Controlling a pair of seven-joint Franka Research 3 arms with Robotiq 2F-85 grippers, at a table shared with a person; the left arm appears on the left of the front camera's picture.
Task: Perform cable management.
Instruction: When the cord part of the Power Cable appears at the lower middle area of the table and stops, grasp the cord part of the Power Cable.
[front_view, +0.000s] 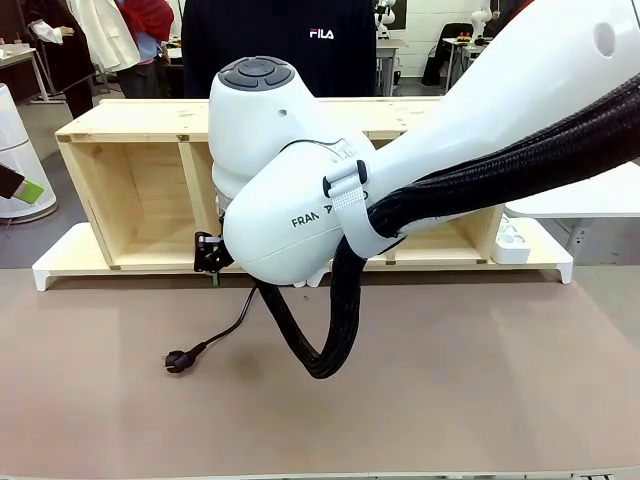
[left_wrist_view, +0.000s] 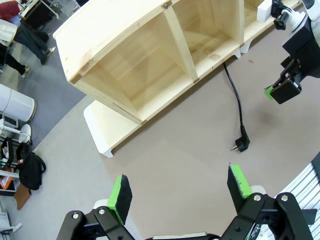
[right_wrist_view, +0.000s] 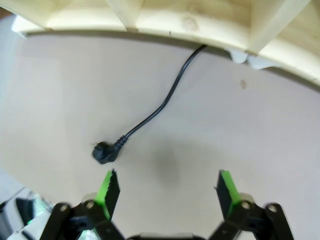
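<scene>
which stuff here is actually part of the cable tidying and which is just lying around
Part of the job:
- cable with its plug
- right gripper, open, near the plug
- white power strip

Just lying about:
- wooden shelf

The thin black cable (right_wrist_view: 173, 87) lies curved on the table (right_wrist_view: 250, 145), plug (right_wrist_view: 104, 152) free.

Grey floor (left_wrist_view: 52, 90), pale wooden shelf unit (front_view: 130, 121) — white table (front_view: 590, 203) beyond
</scene>
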